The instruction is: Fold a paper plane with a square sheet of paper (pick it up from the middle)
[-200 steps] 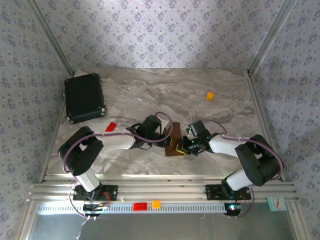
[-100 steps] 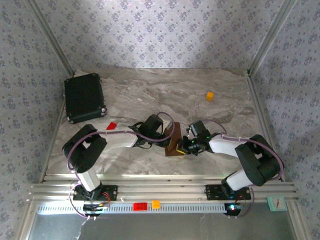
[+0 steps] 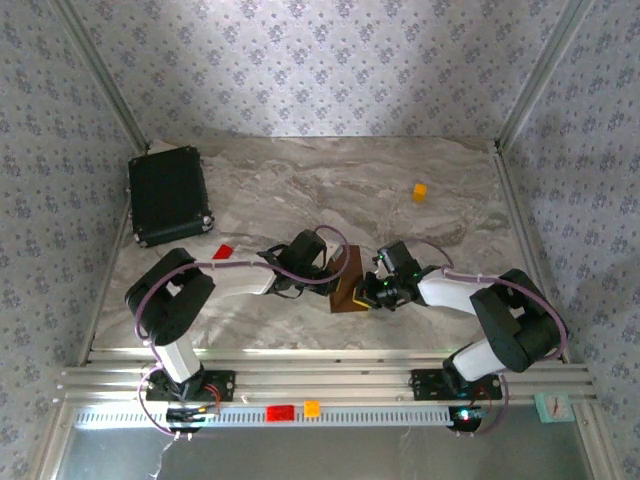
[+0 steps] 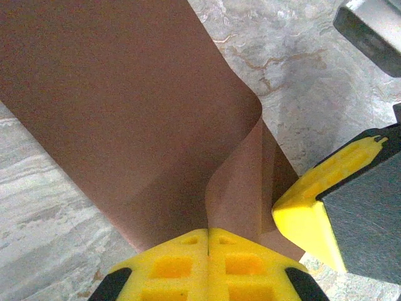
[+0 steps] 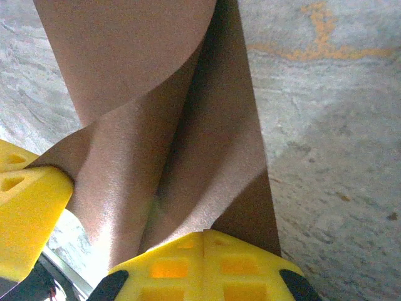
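A: Location of the thin dark brown square sheet of paper [image 3: 349, 284]?
B: Front middle of the grey marbled table [image 3: 300, 185], bowed into a curl, caught between both arms.
A: State of the left gripper [image 4: 208, 233]?
B: Yellow fingers pressed fully together, pinching the sheet at its edge, right beside a soft fold.
A: And the right gripper [image 5: 204, 234]?
B: Same: clamped tight on the brown paper, just beside the other arm's yellow pad.
A: Anything else around?
B: Black rectangular case [image 3: 168, 196] at far left, small orange block [image 3: 420, 190] far right, small red block [image 3: 222, 253] near the left arm. All well apart from the sheet.
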Controlling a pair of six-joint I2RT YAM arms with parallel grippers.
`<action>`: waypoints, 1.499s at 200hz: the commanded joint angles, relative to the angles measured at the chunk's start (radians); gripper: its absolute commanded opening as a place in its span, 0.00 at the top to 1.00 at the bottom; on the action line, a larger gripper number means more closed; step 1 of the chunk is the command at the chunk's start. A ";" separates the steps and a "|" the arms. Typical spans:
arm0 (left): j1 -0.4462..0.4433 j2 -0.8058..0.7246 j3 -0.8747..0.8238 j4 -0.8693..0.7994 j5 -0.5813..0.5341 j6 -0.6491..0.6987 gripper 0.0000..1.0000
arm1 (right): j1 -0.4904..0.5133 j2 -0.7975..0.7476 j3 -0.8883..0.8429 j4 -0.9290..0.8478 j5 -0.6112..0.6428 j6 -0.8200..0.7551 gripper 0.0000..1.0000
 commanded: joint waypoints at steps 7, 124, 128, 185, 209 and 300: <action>0.004 0.019 0.034 -0.021 -0.011 0.022 1.00 | -0.007 0.008 -0.021 -0.076 0.038 -0.019 0.97; 0.008 0.011 0.026 0.001 -0.014 0.017 1.00 | -0.007 -0.012 0.001 -0.120 0.050 -0.030 0.97; 0.008 0.011 0.026 0.001 -0.014 0.017 1.00 | -0.008 -0.012 0.000 -0.121 0.050 -0.030 0.97; 0.009 0.017 0.025 0.004 -0.020 0.022 1.00 | -0.008 -0.013 -0.003 -0.113 0.050 -0.031 0.97; 0.011 0.021 0.030 0.001 -0.021 0.025 1.00 | -0.009 -0.013 -0.004 -0.113 0.050 -0.030 0.97; 0.011 0.009 0.017 0.009 -0.020 0.010 1.00 | -0.002 -0.020 -0.019 -0.091 0.058 -0.020 0.97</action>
